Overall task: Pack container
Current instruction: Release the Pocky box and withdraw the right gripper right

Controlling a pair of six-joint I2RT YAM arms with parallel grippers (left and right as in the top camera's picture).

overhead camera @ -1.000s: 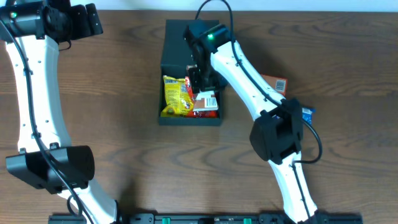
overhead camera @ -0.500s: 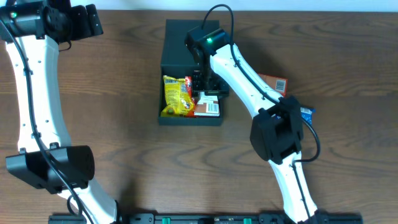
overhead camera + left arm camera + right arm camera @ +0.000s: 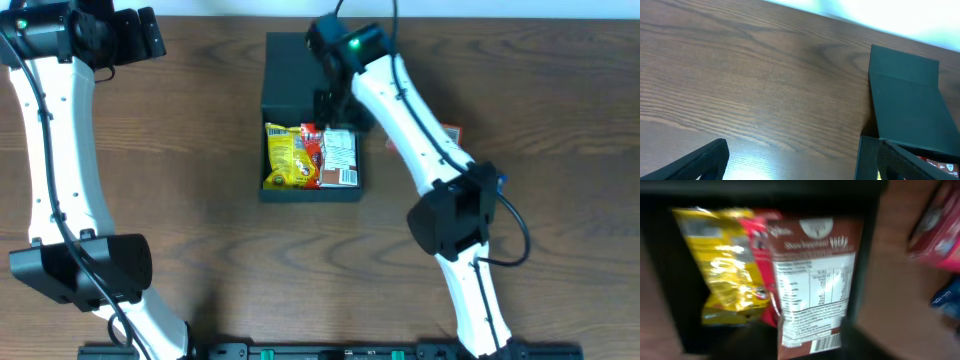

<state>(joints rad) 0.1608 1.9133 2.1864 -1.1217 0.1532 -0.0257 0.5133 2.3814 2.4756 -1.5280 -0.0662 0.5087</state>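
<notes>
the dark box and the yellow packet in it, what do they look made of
The container looks like matte cardboard: flat dull panels, a fold line at the flap. The yellow packet looks like glossy plastic or foil film: crinkled, with bright glare.

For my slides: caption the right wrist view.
Yellow snack bag and brown packet packed inside the dark container.

A robot lab bench: two white arms with black joints, left arm (image 3: 55, 150) and right arm (image 3: 400, 110), mounted on a black rail (image 3: 330, 353) at the near edge of a wood-grain table (image 3: 200, 200), cables (image 3: 512, 228) trailing, a green light (image 3: 352, 43) lit, a box (image 3: 290, 80) of snack packs between them
</notes>
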